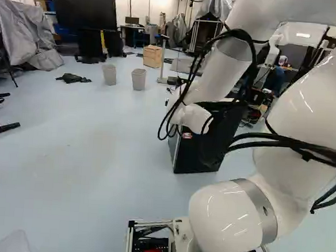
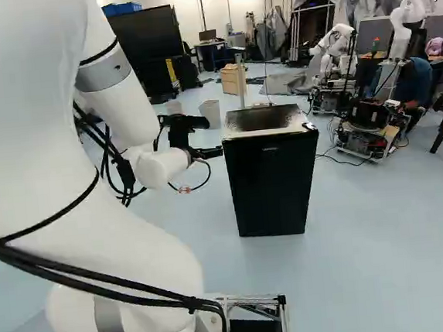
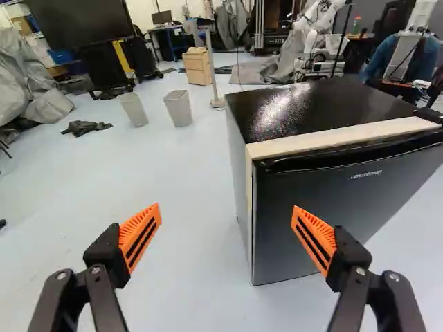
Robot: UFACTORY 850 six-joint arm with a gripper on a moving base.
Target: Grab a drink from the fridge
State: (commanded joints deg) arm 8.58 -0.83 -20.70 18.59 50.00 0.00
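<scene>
Claw (image 2: 213,137) near a closed, glossy-topped black fridge (image 2: 270,185).

This is a robotics lab, with something of a workshop about it. At the upper right of the right base view, another robot (image 2: 405,16), a white jointed arm, rises near a low open frame (image 2: 368,139) packed with wiring. Grey sheets (image 1: 20,26) drape bulky shapes at the upper left of the left base view, near a big black screen (image 1: 84,7) on a stand. A monitor (image 2: 208,36) sits on a table (image 2: 212,45) at the upper middle of the right base view. The smooth pale-blue floor (image 1: 85,155) spreads wide under it all.
</scene>
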